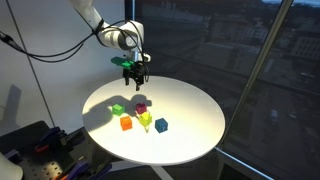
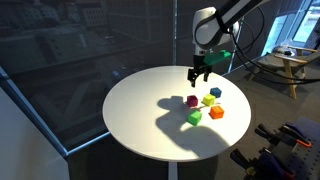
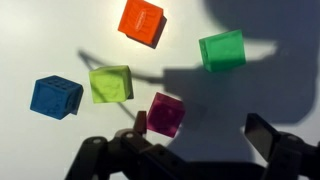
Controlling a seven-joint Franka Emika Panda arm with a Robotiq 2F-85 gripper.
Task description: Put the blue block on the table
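Note:
The blue block is a small dark blue cube resting on the round white table; it also shows in an exterior view. My gripper hangs above the group of cubes, open and empty. In the wrist view its fingers are spread wide, with the magenta cube just inside the left finger and well below it. The blue block lies off to the left of the jaws. The gripper also shows in an exterior view over the table.
Other cubes lie close together on the table: orange, green, yellow-green. The arm's shadow falls over them. A glass wall stands behind the table and equipment sits on the floor at its sides.

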